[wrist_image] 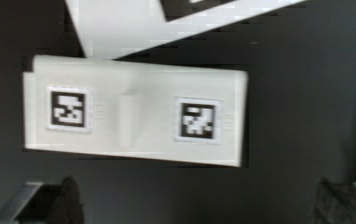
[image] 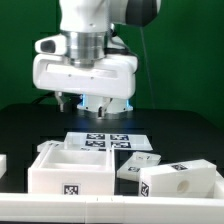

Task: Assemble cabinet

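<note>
My gripper (image: 88, 103) hangs open and empty above the dark table, behind the parts. In the wrist view its two dark fingertips (wrist_image: 50, 200) stand wide apart with nothing between them. Beyond them lies a white flat-topped cabinet piece (wrist_image: 139, 108) with two marker tags, apart from the fingers. In the exterior view an open-topped white cabinet box (image: 68, 170) stands at the front left. A smaller white piece (image: 138, 165) and a white block with a hole (image: 182, 182) lie to its right.
The marker board (image: 105, 140) lies flat behind the cabinet pieces, below the gripper. A white edge with a tag (wrist_image: 201, 8) shows beyond the tagged piece. Another white part (image: 3, 165) sits at the exterior view's left edge. A white rail (image: 110, 212) runs along the front.
</note>
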Controlling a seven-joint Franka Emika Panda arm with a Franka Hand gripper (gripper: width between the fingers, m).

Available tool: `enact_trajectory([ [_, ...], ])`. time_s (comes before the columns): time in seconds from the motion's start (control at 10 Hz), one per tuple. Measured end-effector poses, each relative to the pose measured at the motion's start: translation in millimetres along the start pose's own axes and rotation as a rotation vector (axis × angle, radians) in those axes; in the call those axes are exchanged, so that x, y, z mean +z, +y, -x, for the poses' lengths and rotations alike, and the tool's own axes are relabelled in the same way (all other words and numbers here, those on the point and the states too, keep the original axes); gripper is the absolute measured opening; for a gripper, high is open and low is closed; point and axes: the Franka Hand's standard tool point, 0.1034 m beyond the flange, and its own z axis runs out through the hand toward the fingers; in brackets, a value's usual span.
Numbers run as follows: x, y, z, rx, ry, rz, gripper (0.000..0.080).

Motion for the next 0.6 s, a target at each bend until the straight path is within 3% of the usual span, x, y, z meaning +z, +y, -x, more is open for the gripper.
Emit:
enact_trajectory([
  [0.1, 13.2, 7.2, -1.3, -0.024, 0.026, 0.012, 0.0649],
  [0.4, 16.1, 6.6, 0.2, -0.025, 0.018, 0.014, 0.0649],
  [0.5, 19.7, 11.7, 0.3, -0.025, 0.018, 0.009, 0.0649],
  [0.6, 30.4, 27.4, 2.0, 0.013, 0.006, -0.003, 0.0649],
])
